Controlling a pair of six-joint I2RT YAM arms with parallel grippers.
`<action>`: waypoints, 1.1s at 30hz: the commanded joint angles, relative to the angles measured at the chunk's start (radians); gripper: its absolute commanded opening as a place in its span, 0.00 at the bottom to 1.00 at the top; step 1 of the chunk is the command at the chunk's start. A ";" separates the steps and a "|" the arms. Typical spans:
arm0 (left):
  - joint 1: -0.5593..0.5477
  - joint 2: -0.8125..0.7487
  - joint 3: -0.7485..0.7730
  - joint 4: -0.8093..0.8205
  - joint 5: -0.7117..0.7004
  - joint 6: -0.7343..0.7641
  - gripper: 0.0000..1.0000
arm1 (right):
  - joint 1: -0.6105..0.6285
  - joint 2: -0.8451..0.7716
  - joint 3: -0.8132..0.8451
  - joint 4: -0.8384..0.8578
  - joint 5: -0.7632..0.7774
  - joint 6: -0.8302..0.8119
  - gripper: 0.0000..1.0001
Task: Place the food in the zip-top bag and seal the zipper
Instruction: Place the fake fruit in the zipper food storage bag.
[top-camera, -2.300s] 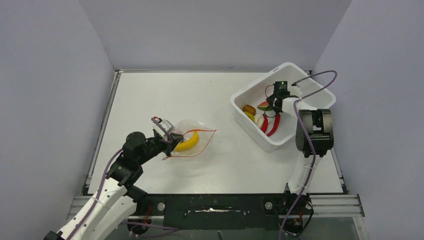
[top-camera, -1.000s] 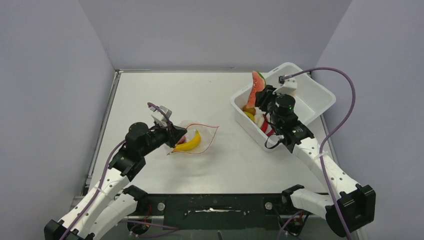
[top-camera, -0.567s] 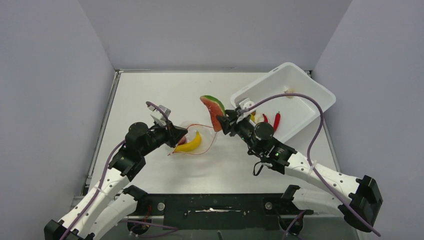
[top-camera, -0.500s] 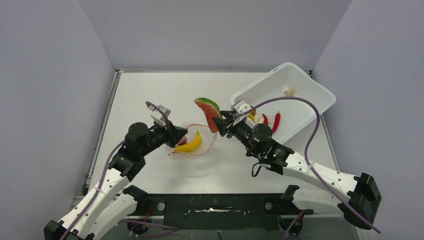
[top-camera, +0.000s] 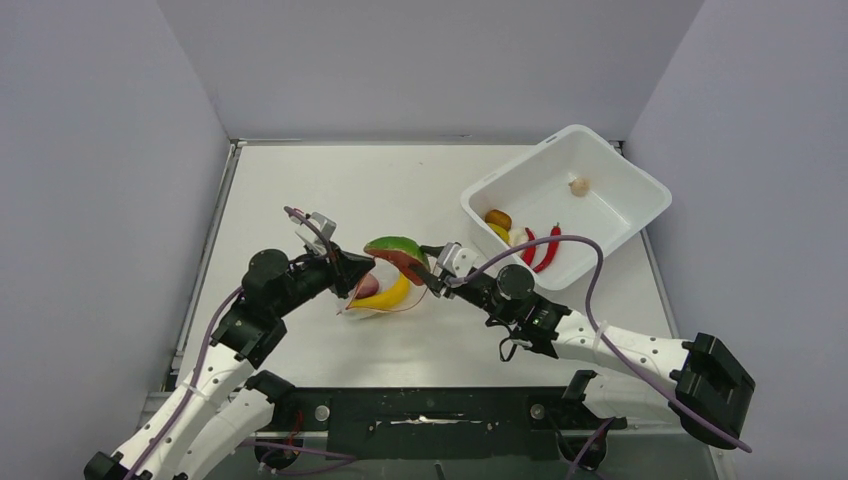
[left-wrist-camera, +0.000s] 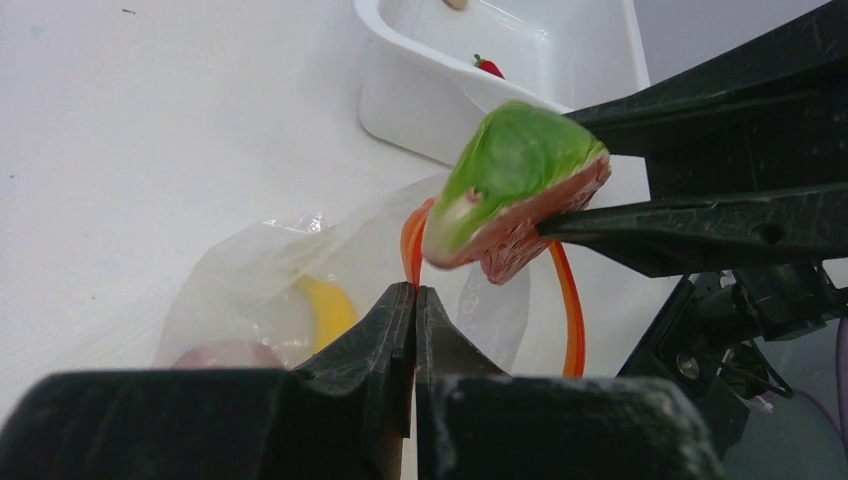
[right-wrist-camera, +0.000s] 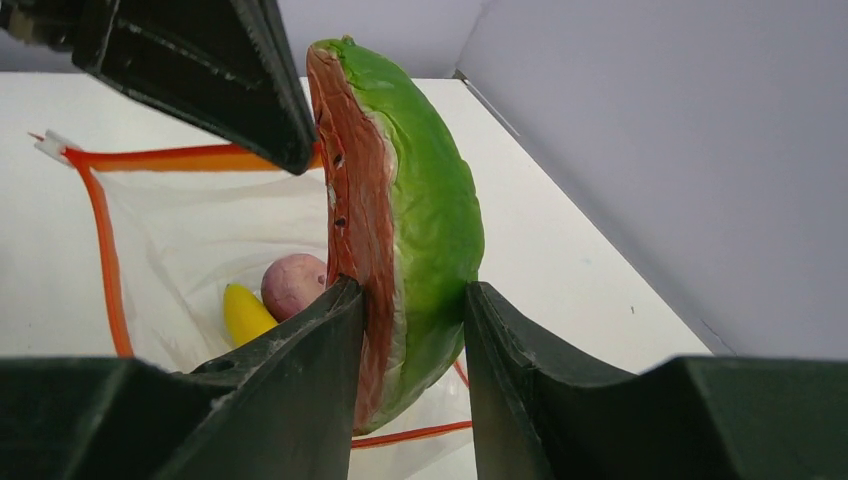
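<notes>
Left gripper (left-wrist-camera: 414, 296): its two black fingers are pressed together, no gap, pinching the mouth edge of the zip-top bag (left-wrist-camera: 258, 272).
Zipper (left-wrist-camera: 572, 312): an orange-red strip rising from the pinch point and looping wide, so the mouth gapes.
Inside the bag: a yellow banana (left-wrist-camera: 326, 309) and, nearer the camera, a round reddish piece (left-wrist-camera: 226, 354), both blurred behind crinkled plastic.
Watermelon slice (left-wrist-camera: 512, 186): green rind up and to the left, red flesh on the lower right, hanging just above the bag's mouth.
Right gripper (left-wrist-camera: 560, 172): reaches in from the right, one finger above the slice and one below, clamping it.
White bin (left-wrist-camera: 420, 98): on the table (left-wrist-camera: 150, 130) behind, a red chili (left-wrist-camera: 488, 66) showing inside.
</notes>
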 joint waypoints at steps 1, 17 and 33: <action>-0.003 -0.023 0.040 0.095 0.042 -0.015 0.00 | 0.006 -0.002 -0.041 0.129 -0.096 -0.136 0.23; -0.003 -0.034 0.041 0.076 0.048 0.026 0.00 | 0.006 -0.032 -0.078 -0.020 -0.128 -0.284 0.24; -0.003 -0.051 0.026 0.066 0.039 0.053 0.00 | 0.006 -0.028 -0.009 -0.088 -0.131 -0.259 0.48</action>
